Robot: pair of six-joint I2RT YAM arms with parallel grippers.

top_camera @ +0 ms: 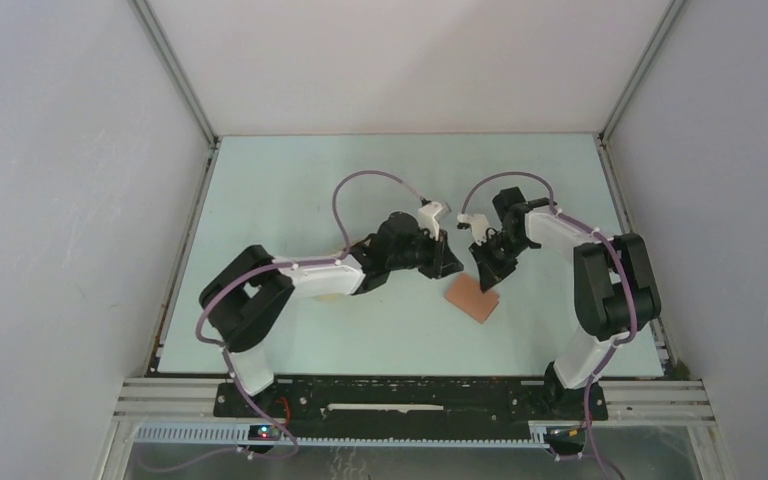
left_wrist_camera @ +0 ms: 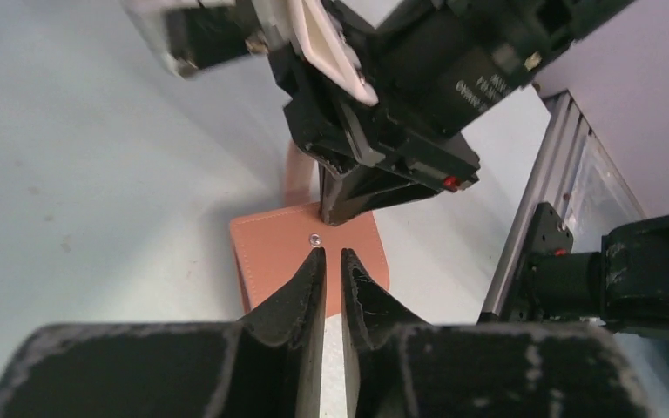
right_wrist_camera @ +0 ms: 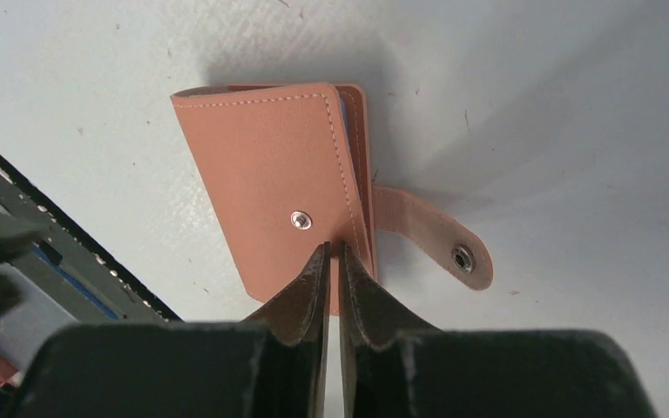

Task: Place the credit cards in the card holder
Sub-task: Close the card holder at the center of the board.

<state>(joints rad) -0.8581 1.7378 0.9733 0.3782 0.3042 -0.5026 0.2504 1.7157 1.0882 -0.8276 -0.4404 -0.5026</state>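
The card holder [top_camera: 473, 298] lies folded on the table, a reddish-brown leather wallet with a snap stud on its cover. Its snap tab [right_wrist_camera: 440, 239] hangs loose to one side, and a sliver of blue lining shows at the open edge. My left gripper [top_camera: 450, 265] hovers just left of it, its jaws [left_wrist_camera: 333, 252] almost together with nothing between them. My right gripper [top_camera: 488, 262] is over the holder's far edge, and its jaws [right_wrist_camera: 332, 248] are also nearly together and empty. The card holder [left_wrist_camera: 270, 252] sits just beyond my left fingertips. The credit cards are out of view.
A pale tan object [top_camera: 332, 296] is mostly hidden under the left forearm. A metal rail [left_wrist_camera: 531, 226] runs along the table's near edge. White walls close in the table on three sides.
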